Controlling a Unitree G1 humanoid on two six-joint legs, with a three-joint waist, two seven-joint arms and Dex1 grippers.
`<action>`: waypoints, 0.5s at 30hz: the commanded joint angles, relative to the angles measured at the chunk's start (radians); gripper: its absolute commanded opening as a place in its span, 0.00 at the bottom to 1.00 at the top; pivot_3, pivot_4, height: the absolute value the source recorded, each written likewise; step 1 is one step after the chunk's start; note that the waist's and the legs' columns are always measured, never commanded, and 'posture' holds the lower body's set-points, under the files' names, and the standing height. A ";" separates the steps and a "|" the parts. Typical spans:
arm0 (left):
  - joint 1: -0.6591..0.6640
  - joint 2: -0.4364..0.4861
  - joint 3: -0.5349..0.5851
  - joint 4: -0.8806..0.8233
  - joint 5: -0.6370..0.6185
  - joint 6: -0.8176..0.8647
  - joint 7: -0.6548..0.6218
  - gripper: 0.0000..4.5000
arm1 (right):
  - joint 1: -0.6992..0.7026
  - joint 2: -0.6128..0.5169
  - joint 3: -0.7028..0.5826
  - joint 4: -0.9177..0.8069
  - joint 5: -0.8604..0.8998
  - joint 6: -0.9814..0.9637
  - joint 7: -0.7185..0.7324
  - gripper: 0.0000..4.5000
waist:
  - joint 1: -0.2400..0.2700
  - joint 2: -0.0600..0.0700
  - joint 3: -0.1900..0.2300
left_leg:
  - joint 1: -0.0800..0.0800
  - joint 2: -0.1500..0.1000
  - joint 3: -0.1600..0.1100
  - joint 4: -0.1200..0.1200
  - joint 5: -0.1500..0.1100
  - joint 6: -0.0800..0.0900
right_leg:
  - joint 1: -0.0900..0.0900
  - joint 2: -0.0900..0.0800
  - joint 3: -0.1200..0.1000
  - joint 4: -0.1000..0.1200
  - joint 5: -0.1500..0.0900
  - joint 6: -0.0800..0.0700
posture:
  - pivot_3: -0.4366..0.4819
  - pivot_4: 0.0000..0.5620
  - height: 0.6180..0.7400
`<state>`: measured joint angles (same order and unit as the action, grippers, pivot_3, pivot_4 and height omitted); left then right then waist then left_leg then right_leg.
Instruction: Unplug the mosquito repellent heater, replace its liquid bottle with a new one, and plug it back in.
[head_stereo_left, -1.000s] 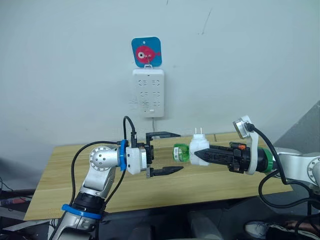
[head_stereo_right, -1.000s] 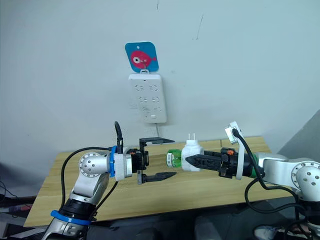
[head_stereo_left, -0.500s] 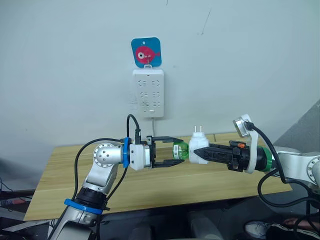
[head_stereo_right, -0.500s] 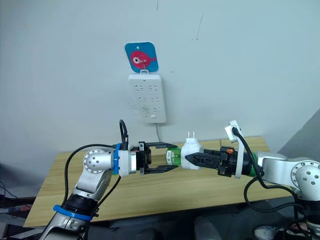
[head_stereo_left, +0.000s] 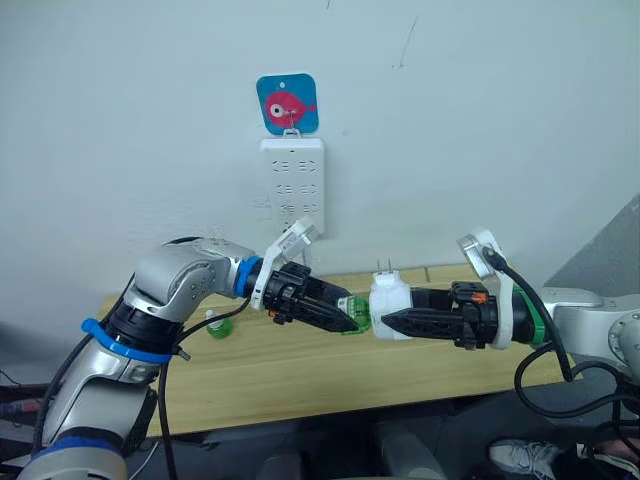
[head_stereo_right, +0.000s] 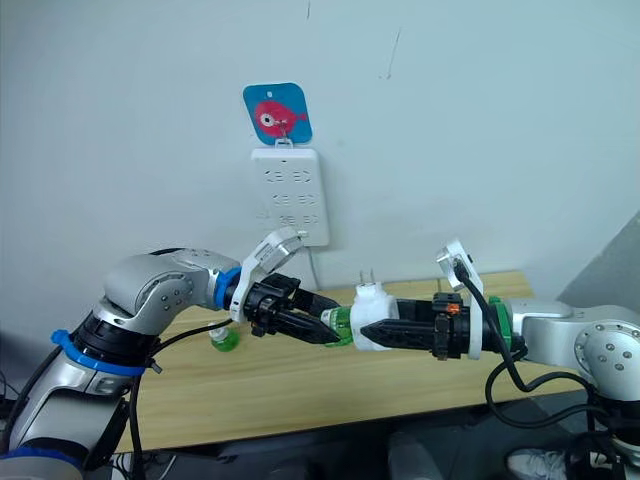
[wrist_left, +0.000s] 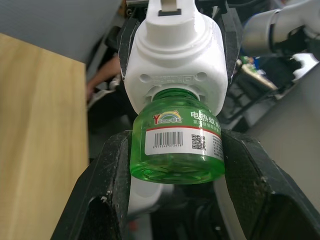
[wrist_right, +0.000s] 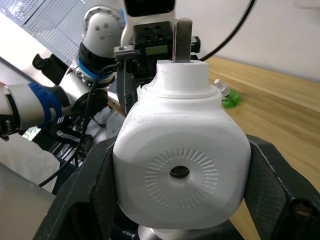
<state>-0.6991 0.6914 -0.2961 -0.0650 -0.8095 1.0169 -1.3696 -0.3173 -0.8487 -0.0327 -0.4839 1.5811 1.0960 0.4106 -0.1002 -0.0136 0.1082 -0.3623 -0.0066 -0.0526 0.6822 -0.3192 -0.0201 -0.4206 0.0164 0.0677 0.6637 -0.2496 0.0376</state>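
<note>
The mosquito repellent heater (head_stereo_left: 390, 297) is a rounded white body held in the air above the table, its two prongs (head_stereo_left: 383, 267) pointing up. My right gripper (head_stereo_left: 388, 318) is shut on its sides, with the vent hole (wrist_right: 179, 172) facing the right wrist camera. The green liquid bottle (wrist_left: 176, 150) sticks out of the heater toward my left side. My left gripper (head_stereo_left: 345, 316) is shut on that bottle, one finger (wrist_left: 112, 172) on each side. A second green bottle (head_stereo_left: 217, 325) stands on the table below my left forearm.
A white power strip (head_stereo_left: 292, 185) hangs on the wall under a blue fish sticker (head_stereo_left: 287, 103), behind and above the grippers. The wooden table (head_stereo_left: 300, 370) runs below both arms, with its front edge near me.
My left gripper has turned over and closed on the green bottle that it was open around. The left elbow has risen, uncovering the second bottle on the table. The right arm has barely moved.
</note>
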 joint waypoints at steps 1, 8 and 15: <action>0.009 0.010 0.016 -0.034 0.042 -0.099 -0.053 0.67 | 0.015 0.011 0.011 -0.059 0.028 -0.004 -0.019 0.66 | 0.000 0.000 0.000 | 0.000 0.000 0.000 0.000 0.000 0.000 | 0.000 0.000 0.001 0.000 0.000 0.000 | 0.32 0.15 1.00; 0.148 -0.018 0.109 -0.088 0.160 -0.425 -0.027 1.00 | 0.052 -0.004 -0.014 -0.035 0.111 -0.017 -0.070 0.66 | 0.003 0.000 0.000 | 0.000 0.000 0.001 0.001 0.000 0.000 | 0.000 -0.002 0.004 0.000 0.002 -0.004 | 0.32 0.16 1.00; 0.332 -0.039 0.195 -0.062 0.326 -0.876 -0.017 1.00 | 0.062 -0.014 -0.040 0.010 0.142 -0.028 -0.092 0.66 | 0.005 0.000 0.000 | 0.001 0.000 0.002 0.000 0.000 0.000 | 0.001 -0.002 0.005 0.000 0.002 -0.004 | 0.33 0.16 1.00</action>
<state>-0.3797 0.6618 -0.1409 -0.1187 -0.5134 0.2624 -1.3855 -0.2456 -0.8589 -0.0334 -0.4656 1.6838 1.0934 0.3183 -0.0955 -0.0139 0.1083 -0.3616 -0.0065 -0.0509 0.6826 -0.3191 -0.0203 -0.4199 0.0146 0.0723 0.6635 -0.2471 0.0332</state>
